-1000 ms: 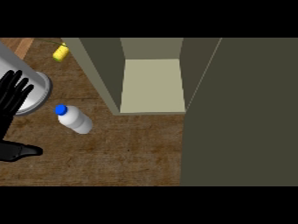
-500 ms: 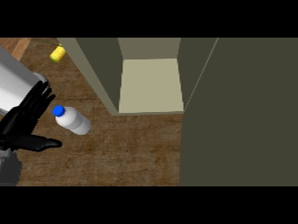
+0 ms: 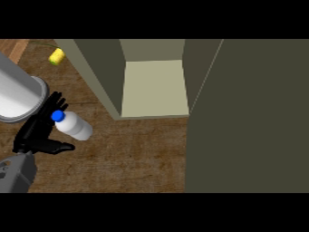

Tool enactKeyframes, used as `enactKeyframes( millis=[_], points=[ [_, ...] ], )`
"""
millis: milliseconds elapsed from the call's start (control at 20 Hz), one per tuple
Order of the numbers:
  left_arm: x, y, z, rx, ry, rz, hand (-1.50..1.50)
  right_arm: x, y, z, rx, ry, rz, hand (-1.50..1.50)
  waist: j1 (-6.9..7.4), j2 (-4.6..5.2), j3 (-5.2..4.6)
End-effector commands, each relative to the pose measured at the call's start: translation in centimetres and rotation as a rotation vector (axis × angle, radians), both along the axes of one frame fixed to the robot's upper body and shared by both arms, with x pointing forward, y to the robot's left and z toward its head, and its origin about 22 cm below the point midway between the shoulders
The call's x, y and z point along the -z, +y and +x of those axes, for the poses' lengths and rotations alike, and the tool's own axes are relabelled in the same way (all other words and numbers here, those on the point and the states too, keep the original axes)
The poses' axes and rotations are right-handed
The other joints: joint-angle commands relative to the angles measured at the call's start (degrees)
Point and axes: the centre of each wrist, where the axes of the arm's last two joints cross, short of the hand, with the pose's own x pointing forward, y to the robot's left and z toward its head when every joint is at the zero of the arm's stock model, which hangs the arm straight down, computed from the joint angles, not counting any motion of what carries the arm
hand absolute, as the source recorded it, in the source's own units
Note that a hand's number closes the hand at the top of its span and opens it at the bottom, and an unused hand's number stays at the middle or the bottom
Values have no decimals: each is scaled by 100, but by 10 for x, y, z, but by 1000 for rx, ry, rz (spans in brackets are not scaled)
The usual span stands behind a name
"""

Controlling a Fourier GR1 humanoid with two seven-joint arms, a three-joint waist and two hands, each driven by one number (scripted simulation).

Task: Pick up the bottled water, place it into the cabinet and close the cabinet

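left forearm [image 3: 9,174]: grey, coming in at the lower left corner of the head view.
left hand [image 3: 37,133]: black and released. The fingers are straight and spread, pointing away from the robot, and the thumb sticks out to the right. It grasps nothing.
right hand: shows nowhere.
bottle [image 3: 75,128]: white with a blue cap [image 3: 58,116], standing upright on the counter with the cap toward the upper left of the view. It stands just right of the left hand, above the thumb. The cap overlaps the fingertips, but whether they touch cannot be told. It is outside the cabinet, to the left of the opening and nearer the robot.
counter [image 3: 130,154]: brown wood grain.
grey cylinder [image 3: 9,90]: wide and pale, slanting in from the upper left. Its rimmed end is just above the hand.
cabinet [image 3: 100,77]: olive walls, standing open, with a pale shelf [image 3: 153,86] visible inside.
door [image 3: 257,118]: a large dark olive panel filling the right side, swung open.
yellow thing [image 3: 56,55]: small, on the counter at the far left, well apart from the bottle.
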Motion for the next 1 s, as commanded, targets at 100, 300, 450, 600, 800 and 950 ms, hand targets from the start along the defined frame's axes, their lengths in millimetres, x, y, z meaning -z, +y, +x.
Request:
enactKeyframes(
  millis=[100, 300, 450, 600, 800, 950],
  points=[
    [35, -7, -4, 53, 3, -29, -150, -30, -8, -11, -8, -60, -66, -150, -23, 23, -4],
    [47, 0, -13, 66, 2, -39, -150, -33, -5, -19, -1, -59, -64, -150, -47, 9, -7],
    [52, -17, -3, 91, -1, -79, -150, -31, -3, -16, -13, -65, -68, -150, -73, 41, -16],
    [64, -18, -14, 45, -38, -116, 150, -28, -8, -16, -21, -80, -62, -150, -116, 59, -20],
    [71, -21, -23, 94, -78, 20, 150, -27, -7, -20, -28, -75, -79, -150, -94, 32, -16],
    [67, -26, -12, 59, -154, 69, 150, -15, -8, -24, -26, -54, -72, -150, -163, 21, -13]
  ],
)
